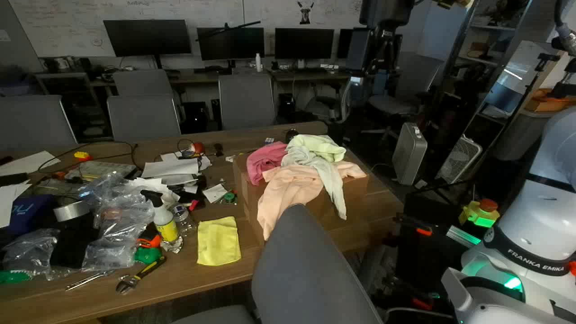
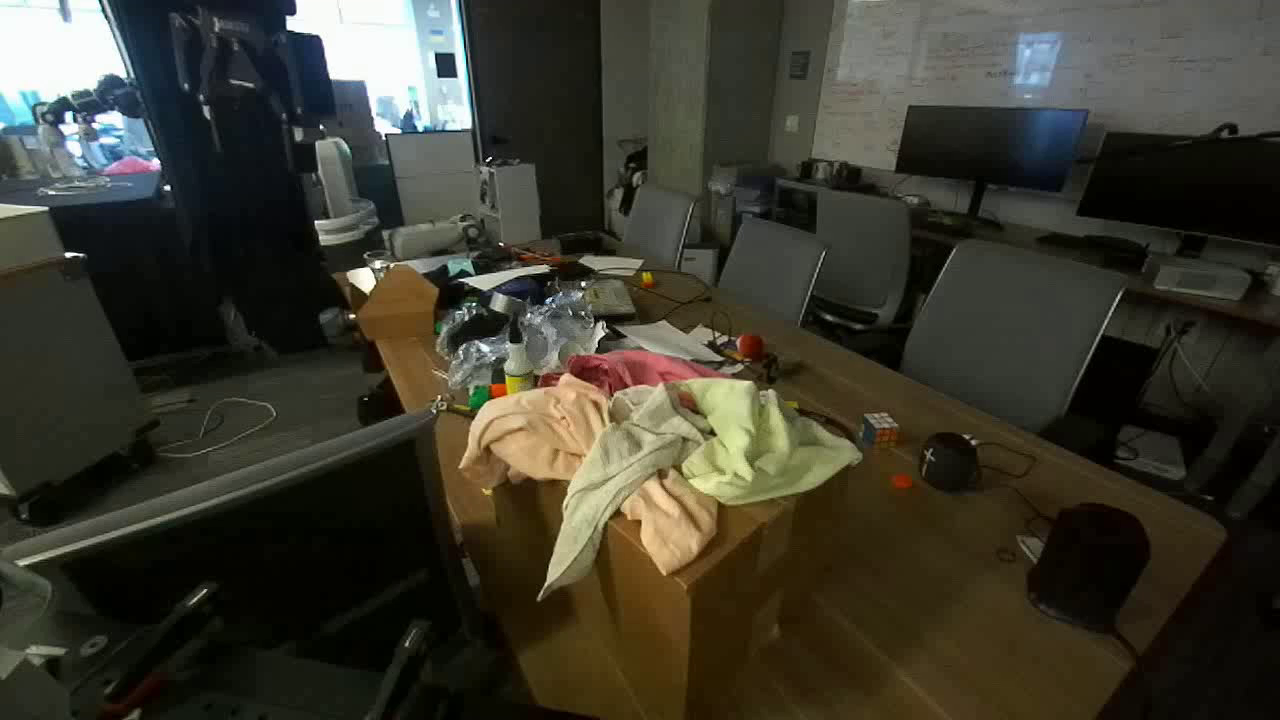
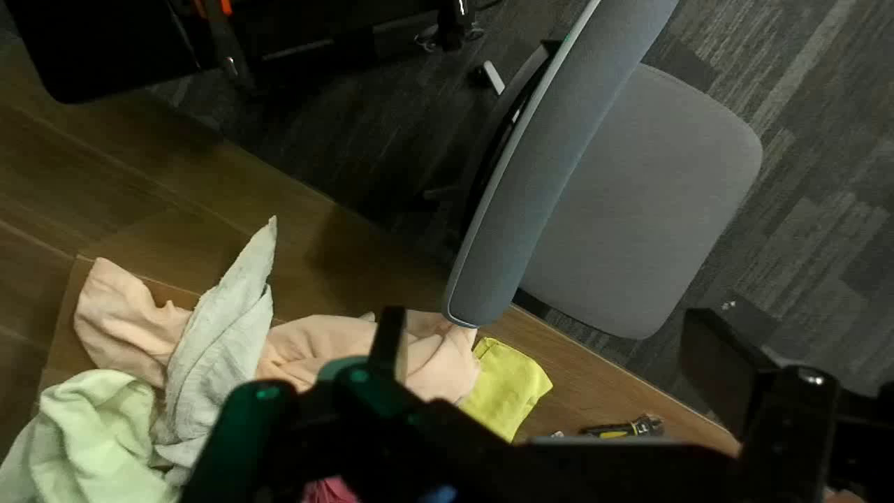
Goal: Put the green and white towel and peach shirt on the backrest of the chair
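Observation:
The green and white towel (image 1: 315, 146) lies crumpled on top of the peach shirt (image 1: 292, 184), both draped over a cardboard box on the table. The towel (image 2: 760, 450) and shirt (image 2: 545, 430) also show in an exterior view, with a pale end hanging over the box's side. The chair (image 1: 310, 265) stands against the table edge, its rounded grey backrest (image 3: 531, 195) close to the shirt's hanging end. My gripper (image 1: 384, 67) is high above the scene. In the wrist view the gripper (image 3: 559, 356) is open, with its fingers wide apart and nothing held between them.
The cardboard box (image 2: 740, 590) bears the cloths, with a pink cloth (image 1: 265, 159) beside them. A small yellow cloth (image 1: 219, 240), a spray bottle (image 1: 164, 220), a wrench (image 1: 139, 275) and plastic bags lie on the table. A black speaker (image 2: 1090, 565) stands near the table's end.

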You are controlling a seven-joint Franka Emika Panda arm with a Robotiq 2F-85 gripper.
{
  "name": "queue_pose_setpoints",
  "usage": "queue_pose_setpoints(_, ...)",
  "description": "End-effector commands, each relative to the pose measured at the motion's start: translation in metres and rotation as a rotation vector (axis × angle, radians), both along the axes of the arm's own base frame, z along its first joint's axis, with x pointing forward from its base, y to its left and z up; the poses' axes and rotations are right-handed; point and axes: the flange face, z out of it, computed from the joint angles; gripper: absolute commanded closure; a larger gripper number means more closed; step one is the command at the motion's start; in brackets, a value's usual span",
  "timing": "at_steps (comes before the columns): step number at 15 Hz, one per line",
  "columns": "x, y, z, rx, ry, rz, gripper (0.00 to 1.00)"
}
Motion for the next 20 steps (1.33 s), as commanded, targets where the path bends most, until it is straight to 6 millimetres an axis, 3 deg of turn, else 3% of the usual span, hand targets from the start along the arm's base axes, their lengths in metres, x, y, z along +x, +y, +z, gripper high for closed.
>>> queue_pose_setpoints(1, 0.0, 0.0, 0.003, 0.0, -0.004, 0.0, 0.0)
queue_pose_setpoints(9, 0.003, -0.001, 0.007, 0.002, -0.016, -0.002, 0.0)
queue_pose_setpoints(11, 0.021, -0.01, 0.006, 0.006, -0.014, -0.047, 0.0)
queue_pose_setpoints(15, 0.07, -0.051, -0.009, 0.035, -0.049, -0.221, 0.0)
queue_pose_setpoints(20, 0.126, -0.107, -0.053, 0.066, -0.098, -0.419, 0.0)
